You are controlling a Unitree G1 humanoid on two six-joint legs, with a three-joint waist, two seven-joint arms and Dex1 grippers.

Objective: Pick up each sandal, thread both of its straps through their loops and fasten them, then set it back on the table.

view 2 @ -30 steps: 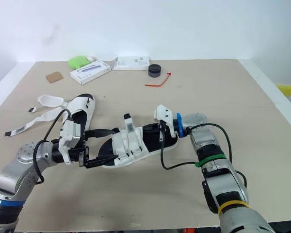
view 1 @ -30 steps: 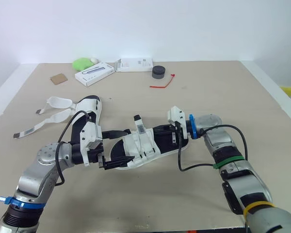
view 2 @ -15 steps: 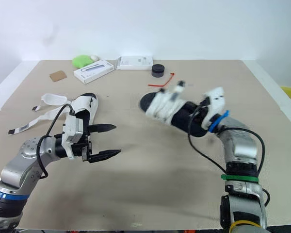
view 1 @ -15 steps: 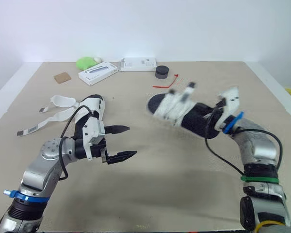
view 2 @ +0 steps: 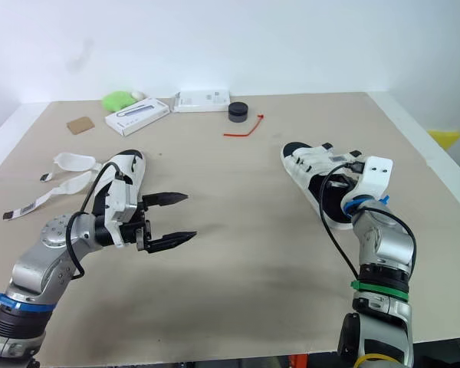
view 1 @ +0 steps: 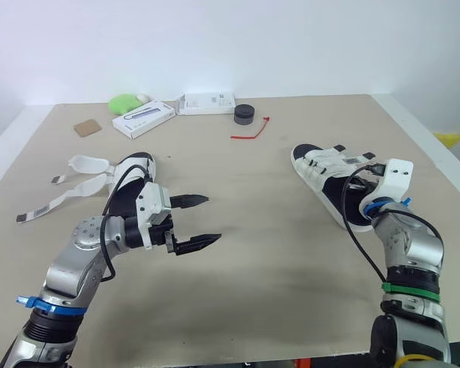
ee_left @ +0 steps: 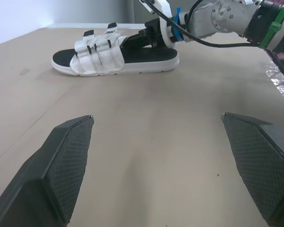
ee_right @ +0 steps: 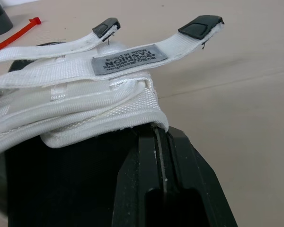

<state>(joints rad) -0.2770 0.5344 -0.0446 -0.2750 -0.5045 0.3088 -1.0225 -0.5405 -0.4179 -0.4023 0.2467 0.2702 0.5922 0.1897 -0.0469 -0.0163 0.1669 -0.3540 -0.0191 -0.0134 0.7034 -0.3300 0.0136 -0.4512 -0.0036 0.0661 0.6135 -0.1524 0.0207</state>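
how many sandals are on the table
2. The right sandal lies on the table's right side, back edge of its white upper in the right gripper; the left sandal lies on the left, by the open left gripper, straps undone.

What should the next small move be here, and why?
Probably open the right gripper and let go of the fastened sandal: it lies flat on the table with both straps closed, while the second sandal beside the open left gripper has loose straps.
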